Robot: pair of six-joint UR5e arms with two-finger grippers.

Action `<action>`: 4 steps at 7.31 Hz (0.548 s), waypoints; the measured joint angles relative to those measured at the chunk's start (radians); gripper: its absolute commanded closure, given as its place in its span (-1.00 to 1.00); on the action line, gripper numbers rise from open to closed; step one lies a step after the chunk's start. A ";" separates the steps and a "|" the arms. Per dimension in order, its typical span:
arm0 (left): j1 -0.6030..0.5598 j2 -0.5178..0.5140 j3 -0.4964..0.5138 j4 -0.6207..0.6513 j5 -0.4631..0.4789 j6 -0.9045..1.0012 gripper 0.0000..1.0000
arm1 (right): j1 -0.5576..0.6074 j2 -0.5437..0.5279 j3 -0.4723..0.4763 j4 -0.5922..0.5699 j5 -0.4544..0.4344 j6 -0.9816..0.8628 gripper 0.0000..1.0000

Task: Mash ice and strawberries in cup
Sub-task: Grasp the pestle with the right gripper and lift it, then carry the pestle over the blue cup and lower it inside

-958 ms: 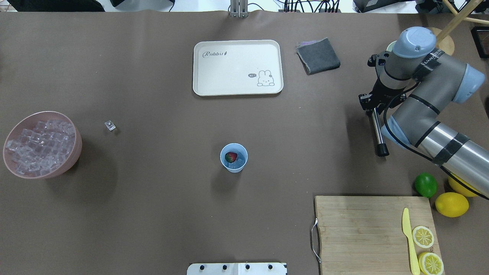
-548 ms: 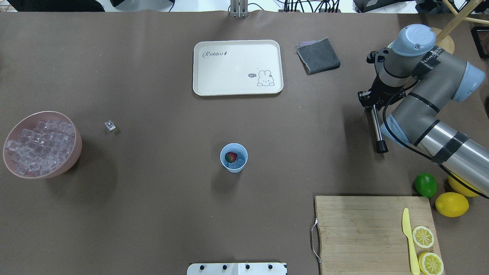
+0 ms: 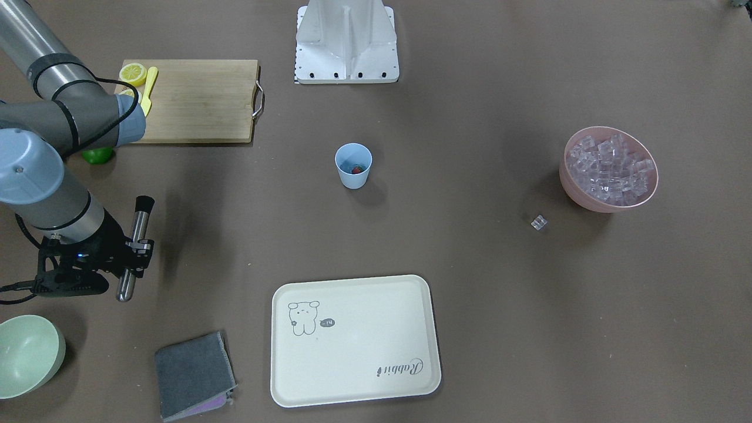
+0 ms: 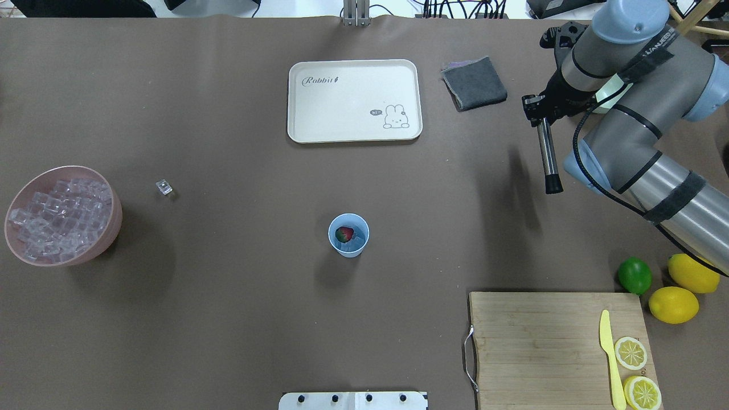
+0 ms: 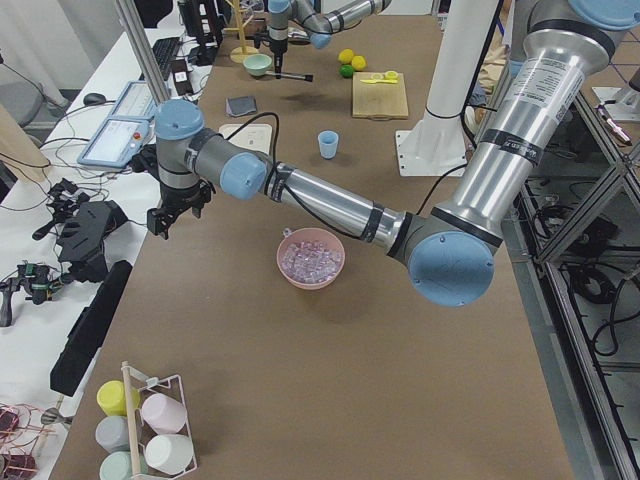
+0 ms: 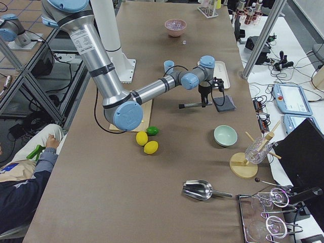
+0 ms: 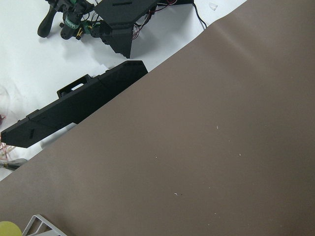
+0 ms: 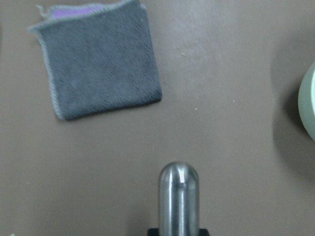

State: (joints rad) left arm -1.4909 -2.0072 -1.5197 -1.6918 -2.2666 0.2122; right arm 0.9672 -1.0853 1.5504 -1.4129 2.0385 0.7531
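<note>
The light-blue cup (image 4: pixel 348 235) stands upright mid-table, also in the front view (image 3: pixel 353 166). Inside it lie the red strawberry (image 4: pixel 344 233) and clear ice (image 4: pixel 356 244). More ice (image 4: pixel 57 219) fills a pink bowl (image 4: pixel 114 228) at the left, and one loose cube (image 4: pixel 164 187) lies beside it. My right gripper (image 4: pixel 538 111) is shut on a steel muddler (image 4: pixel 548 156) with a black tip, held roughly level above the table, far right of the cup. My left gripper (image 5: pixel 165 222) shows only in the exterior left view, open and empty.
A cream rabbit tray (image 4: pixel 353 101) and a grey cloth (image 4: pixel 474 83) lie at the far side. A pale green bowl (image 3: pixel 29 352) sits near the right gripper. A wooden cutting board (image 4: pixel 541 341) with a yellow knife and lemon halves, a lime (image 4: pixel 634 275) and lemons are near right.
My right arm has moved toward the far side of the table and slightly left, carrying the muddler with it. The cup and ice have not moved.
</note>
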 measured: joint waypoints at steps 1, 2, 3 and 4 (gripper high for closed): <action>-0.001 -0.003 0.006 0.004 0.026 -0.001 -0.93 | 0.002 0.009 0.052 0.025 -0.034 0.015 1.00; -0.004 -0.004 0.018 0.007 0.048 -0.002 -0.93 | -0.001 0.018 0.084 0.085 -0.064 0.036 1.00; -0.007 -0.002 0.035 0.009 0.056 -0.003 -0.93 | -0.011 0.022 0.116 0.148 -0.111 0.056 1.00; -0.010 0.002 0.062 0.014 0.057 -0.007 -0.93 | -0.035 0.025 0.157 0.188 -0.179 0.070 1.00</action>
State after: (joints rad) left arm -1.5006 -2.0048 -1.4577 -1.6781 -2.2096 0.2048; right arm 0.9321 -1.0606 1.7072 -1.2248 1.8597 0.8235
